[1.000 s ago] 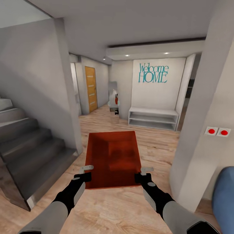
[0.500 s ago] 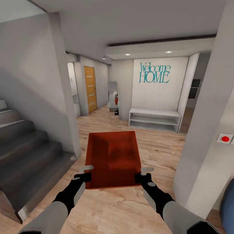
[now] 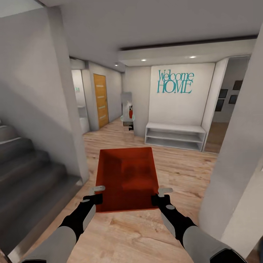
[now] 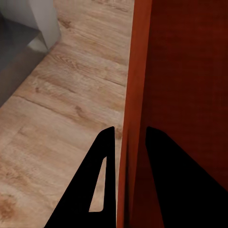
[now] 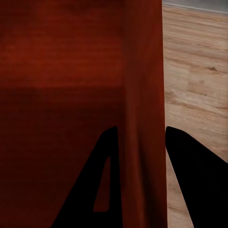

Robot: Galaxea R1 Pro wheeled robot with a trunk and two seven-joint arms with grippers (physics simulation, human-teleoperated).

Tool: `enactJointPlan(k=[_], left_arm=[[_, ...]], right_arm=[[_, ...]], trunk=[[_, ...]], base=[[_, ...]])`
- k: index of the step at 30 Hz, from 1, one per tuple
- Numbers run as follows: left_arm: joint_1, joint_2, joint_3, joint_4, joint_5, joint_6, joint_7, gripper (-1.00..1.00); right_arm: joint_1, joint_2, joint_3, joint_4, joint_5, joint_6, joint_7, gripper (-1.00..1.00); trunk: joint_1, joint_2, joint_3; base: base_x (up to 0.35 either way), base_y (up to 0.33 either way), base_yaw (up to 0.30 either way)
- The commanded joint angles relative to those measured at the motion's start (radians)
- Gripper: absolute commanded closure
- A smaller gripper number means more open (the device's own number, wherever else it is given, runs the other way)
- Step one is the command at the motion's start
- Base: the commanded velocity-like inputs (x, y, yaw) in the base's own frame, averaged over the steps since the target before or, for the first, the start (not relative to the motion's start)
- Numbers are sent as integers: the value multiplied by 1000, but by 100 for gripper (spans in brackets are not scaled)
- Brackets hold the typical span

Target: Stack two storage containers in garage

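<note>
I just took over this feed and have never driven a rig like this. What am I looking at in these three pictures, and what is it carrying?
You are driving a wheeled robot with two arms, each ending in a two-fingered claw. The large picture comes from its head camera, looking forward and down. There the left claw and the right claw grip opposite side walls of one open orange-red storage container, carried above the wood-plank floor.

The two small pictures come from cameras on the wrists, looking along the fingers. In each, a dark finger sits on either side of the container's wall, one inside and one outside.

Ahead are grey stairs, a wooden door, a white bench shelf and a "Welcome HOME" sign. You are in a hallway.
</note>
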Motion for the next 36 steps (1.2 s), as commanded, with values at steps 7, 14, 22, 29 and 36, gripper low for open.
enactJointPlan(k=[7,14,22,29,36], left_arm=[[-1,1,19,-5,-16,7,10,100],[-1,1,20,-5,-16,7,10,100],[-1,1,19,-5,-16,7,10,100],[-1,1,19,-5,-16,7,10,100],[-1,1,19,-5,-16,7,10,100]], right_arm=[[0,-6,4,27,-13,-4,-7,100],[0,-6,4,27,-13,-5,-7,100],[0,-6,4,27,-13,-5,-7,100],[0,-6,4,27,-13,-4,-7,100],[0,-6,4,27,-13,-4,-6,100]], trunk=[[1,-1,0],[1,-1,0],[1,-1,0],[1,-1,0],[1,-1,0]], base=[[322,0,-180],[322,0,-117],[322,0,-3],[322,0,0],[322,0,0]])
